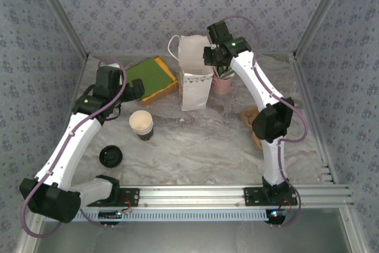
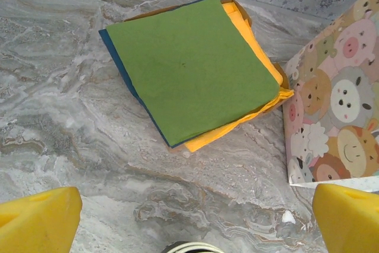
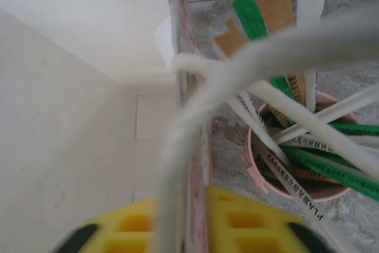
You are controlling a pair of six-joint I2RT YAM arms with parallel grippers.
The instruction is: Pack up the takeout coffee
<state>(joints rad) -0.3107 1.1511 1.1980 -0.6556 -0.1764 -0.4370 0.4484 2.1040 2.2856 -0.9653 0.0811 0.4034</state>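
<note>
The takeout coffee is out of view. A paper bag (image 1: 193, 78) printed with cartoon animals (image 2: 337, 99) stands open at the back middle of the table. My right gripper (image 1: 211, 56) is at the bag's right top edge. In the right wrist view its yellow fingers (image 3: 254, 226) sit close on either side of the bag's wall (image 3: 198, 146), with the white cord handle (image 3: 177, 164) across them. My left gripper (image 1: 135, 92) hangs wide open over bare table left of the bag, with nothing between the fingers (image 2: 41, 220).
A lidless cup (image 1: 141, 124) with a cream inside stands by the left arm, its rim (image 2: 192, 247) well below the left fingers. A loose black lid (image 1: 111, 156) lies nearer. Green and orange napkins (image 1: 152, 77) (image 2: 192, 69) lie left of the bag. A pink cup of straws (image 1: 223, 82) (image 3: 308, 170) stands right of it.
</note>
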